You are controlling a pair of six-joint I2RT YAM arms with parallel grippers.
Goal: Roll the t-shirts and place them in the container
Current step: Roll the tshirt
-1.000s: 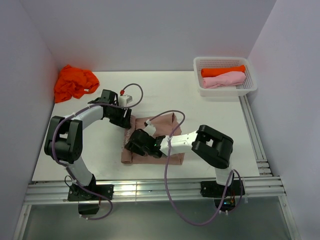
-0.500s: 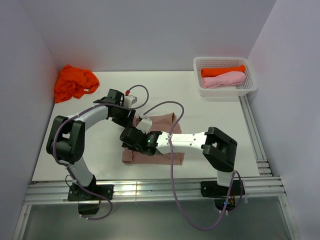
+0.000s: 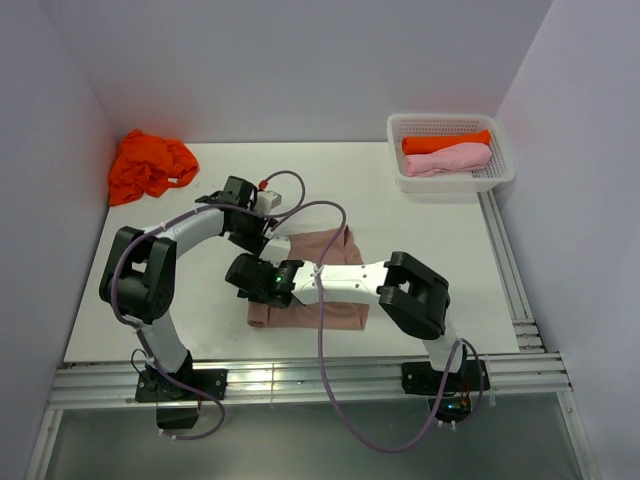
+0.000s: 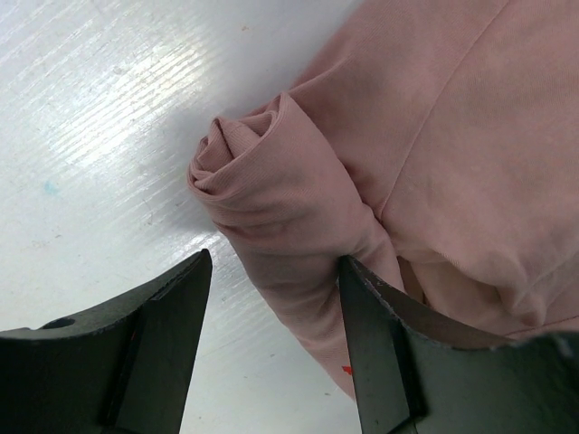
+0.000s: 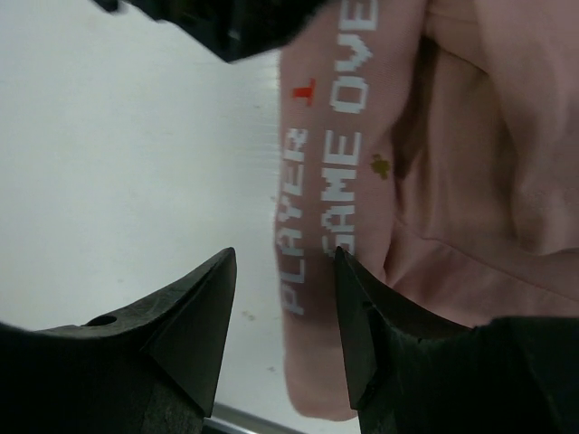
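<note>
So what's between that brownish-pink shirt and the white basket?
Nothing: bare white table separates the shirt from the basket, as the top view shows.

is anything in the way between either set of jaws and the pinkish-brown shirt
nothing visible does. the rolled edge of the shirt lies right between the open left jaws, and its printed part lies between the open right jaws. only bare table shows in the gaps beside it.

Partly rolled t-shirt (image 3: 340, 312) at table (image 3: 420, 230) centre; crumpled t-shirt (image 3: 148, 165) back left; basket (image 3: 450, 184) back right, holding two rolled t-shirts (image 3: 447, 152).
</note>
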